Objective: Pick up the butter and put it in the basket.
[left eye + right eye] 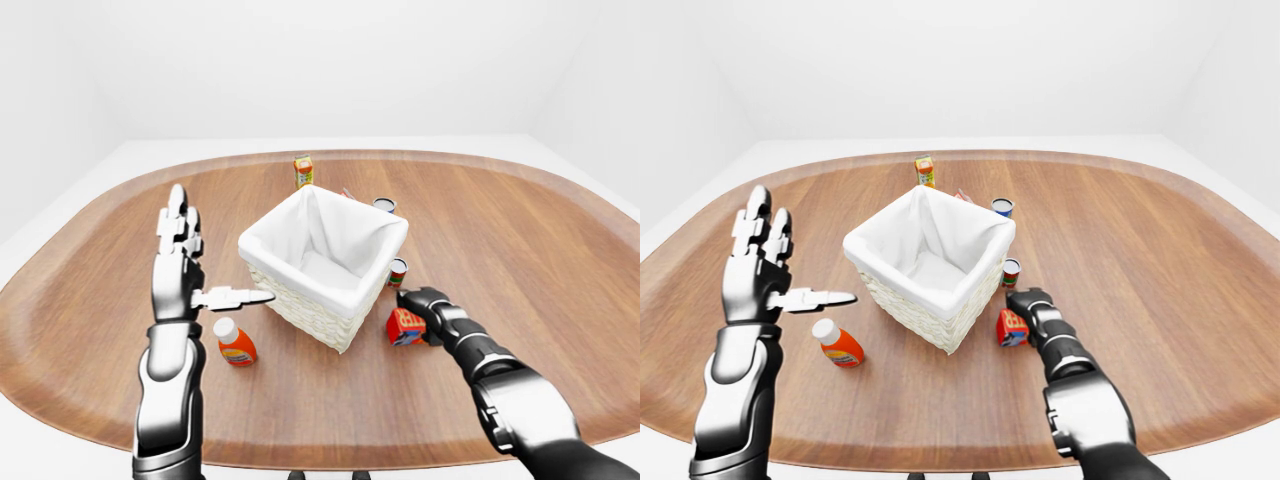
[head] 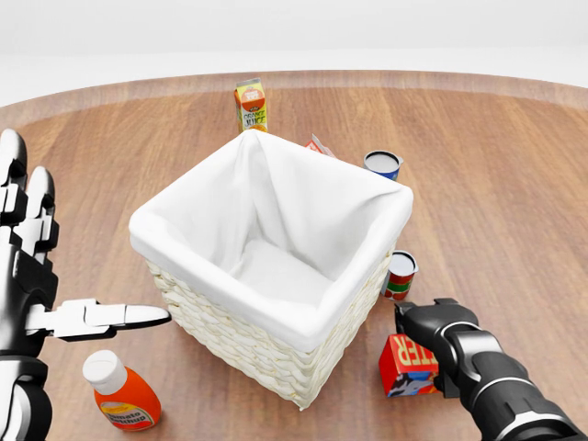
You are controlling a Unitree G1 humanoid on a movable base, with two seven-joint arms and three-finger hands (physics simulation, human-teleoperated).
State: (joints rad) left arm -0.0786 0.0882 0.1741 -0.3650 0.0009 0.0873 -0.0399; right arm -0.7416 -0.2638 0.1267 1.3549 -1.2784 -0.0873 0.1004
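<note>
The butter (image 2: 405, 367) is a red box with white lettering, lying on the wooden table just right of the basket's lower corner in the head view. My right hand (image 2: 432, 333) comes in from the bottom right, and its dark fingers are curled over the box's top and right side. The box sits slightly tilted under them. The white-lined wicker basket (image 2: 230, 333) stands in the middle of the table with nothing in it. At the left edge my left hand (image 2: 41, 276) is raised with its fingers spread, open, its thumb pointing at the basket's left wall.
A tomato sauce bottle (image 2: 119, 393) lies below my left hand. An orange juice carton (image 2: 251, 105) stands above the basket, a blue can (image 2: 381, 164) at its upper right, and a small red-green can (image 2: 401, 274) just above the butter. The oval table's rim (image 1: 330, 445) runs near me.
</note>
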